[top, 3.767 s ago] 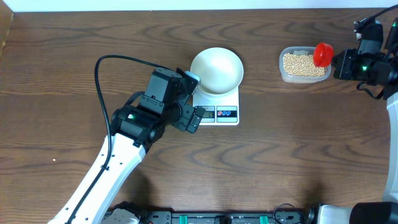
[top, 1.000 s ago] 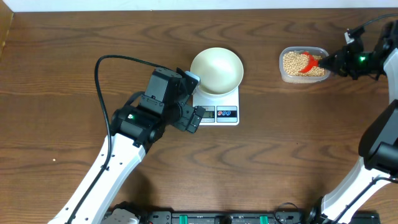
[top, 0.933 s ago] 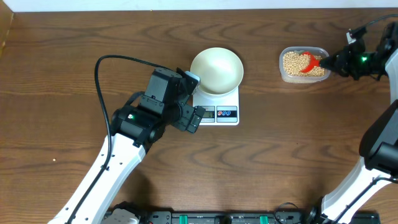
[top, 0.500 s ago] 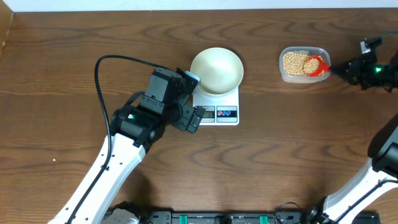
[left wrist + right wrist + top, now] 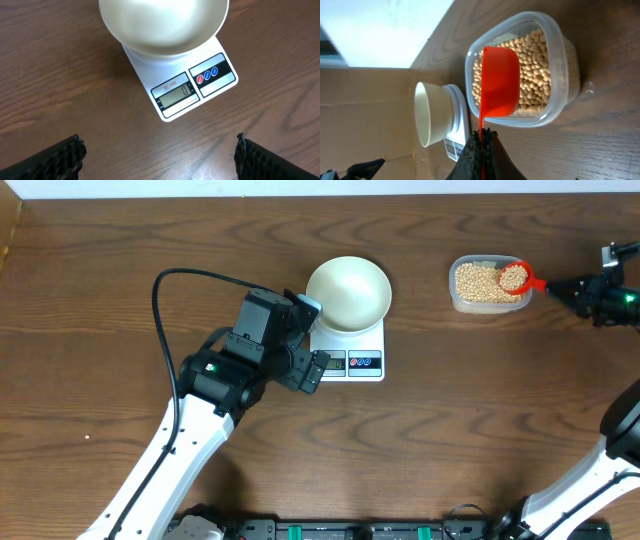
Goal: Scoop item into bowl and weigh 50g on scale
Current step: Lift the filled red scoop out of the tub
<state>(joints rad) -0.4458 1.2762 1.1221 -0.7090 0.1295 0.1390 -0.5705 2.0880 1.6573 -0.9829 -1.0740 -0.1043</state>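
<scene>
A red scoop point(image 5: 514, 277) heaped with tan beans point(image 5: 480, 283) hangs over the 3 o'clock end of a clear plastic tub point(image 5: 568, 60). Its thin handle is pinched between the pressed-together jaws of the right gripper point(image 5: 482, 139). The cup is held level, mouth up, judging by the overhead view, which would keep the load from spilling on the way across.

The white bowl point(image 5: 348, 293) sits centred on the white scale point(image 5: 172, 107), well apart from the tub and at its 9 o'clock. No beans are visible in the bowl. The grey display point(image 5: 175, 95) reads 0, with the red and blue buttons point(image 5: 207, 75) beside it, so weighing appears to start from zero.

The left gripper point(image 5: 159, 145) hovers off the table point(image 5: 480, 430) at about 9 o'clock of the scale, its jaws spread wide and holding nothing. Its wrist camera looks down at a slant on the display, likely parked there so the reading can be watched as beans go in.

Judged from this moment, the first scoopful is loaded and the carry to the bowl is the step in hand. The long reach across the table calls for a steady, level scoop, since round beans roll off a tilted rim.
</scene>
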